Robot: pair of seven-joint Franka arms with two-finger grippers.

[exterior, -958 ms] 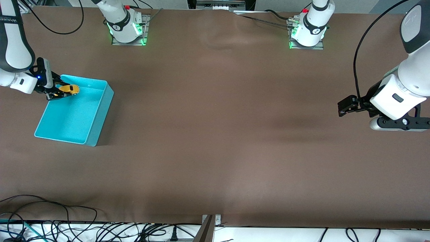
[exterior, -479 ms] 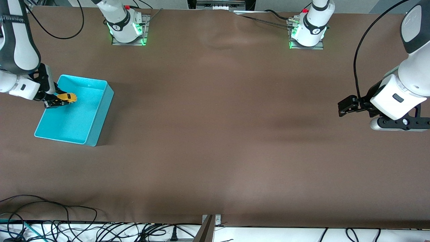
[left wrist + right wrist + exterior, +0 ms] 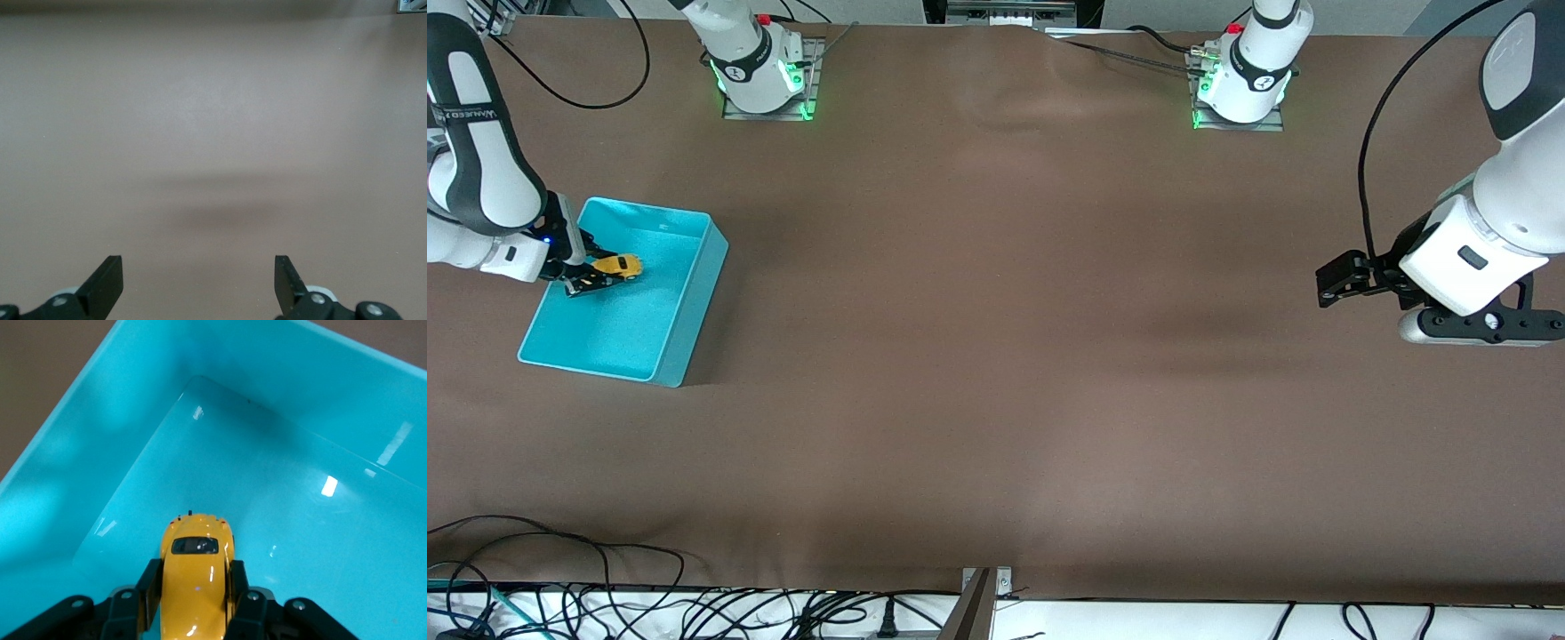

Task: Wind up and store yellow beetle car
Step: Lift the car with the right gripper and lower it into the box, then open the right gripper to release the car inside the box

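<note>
The yellow beetle car (image 3: 617, 266) is a tiny rounded yellow toy with dark windows. My right gripper (image 3: 596, 271) is shut on it and holds it low inside the cyan bin (image 3: 685, 293), close to the bin's floor. In the right wrist view the car (image 3: 196, 573) sits between the two black fingers (image 3: 150, 587), its nose pointing into the bin (image 3: 280, 407). My left gripper (image 3: 1334, 283) is open and empty above bare table at the left arm's end; it waits there. Its fingers (image 3: 107, 283) show wide apart in the left wrist view.
The bin stands at the right arm's end of the brown table (image 3: 996, 356). Both arm bases (image 3: 760, 71) stand along the table's edge farthest from the front camera. Loose cables (image 3: 605, 596) lie off the table's edge nearest the camera.
My right gripper has moved down into the bin with the car, from over the bin's rim to near its floor. The left arm has barely moved.
</note>
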